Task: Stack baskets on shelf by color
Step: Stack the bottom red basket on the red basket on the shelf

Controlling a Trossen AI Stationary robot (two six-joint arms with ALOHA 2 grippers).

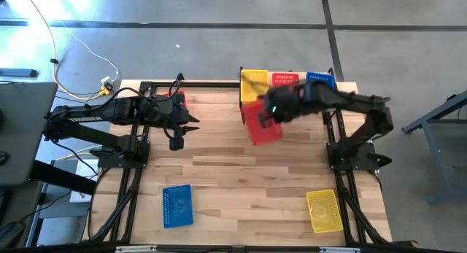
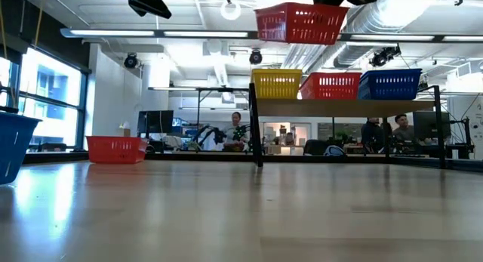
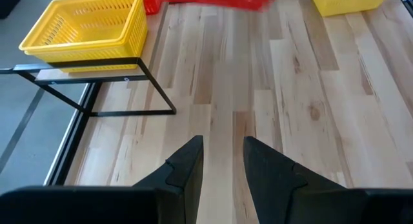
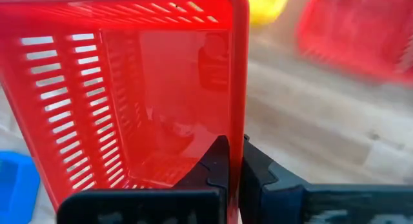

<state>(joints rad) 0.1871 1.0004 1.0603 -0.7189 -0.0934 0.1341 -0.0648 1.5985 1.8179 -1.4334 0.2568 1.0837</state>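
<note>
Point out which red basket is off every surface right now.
The red basket pinched by its rim in the right tool, hanging in front of the shelf. One other red basket sits on that shelf; another rests on the table.

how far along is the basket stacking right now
Done: yellow, red and blue baskets sit side by side on the shelf.
In hand: the right end effector is shut on a red basket, carried above the shelf.
Left: a blue basket, yellow basket and another red basket remain on the table. The left end effector waits open.
</note>
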